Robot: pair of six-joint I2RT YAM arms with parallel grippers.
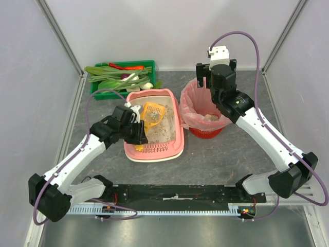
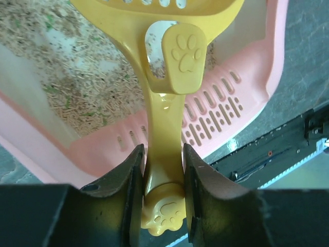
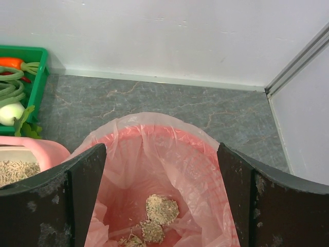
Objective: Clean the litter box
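Over litter box (image 1: 154, 150): one scoop (image 1: 152, 114), left tool (image 2: 163, 160) clamped | bin (image 3: 154, 140): three clumps (image 3: 162, 208)

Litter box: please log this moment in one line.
left gripper shut on yellow scoop | scoop over litter box | right gripper open above bin

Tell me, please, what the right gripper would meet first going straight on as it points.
Probably the white back wall, beyond the bin; the open right gripper points nearly level over its mouth, depth unclear.
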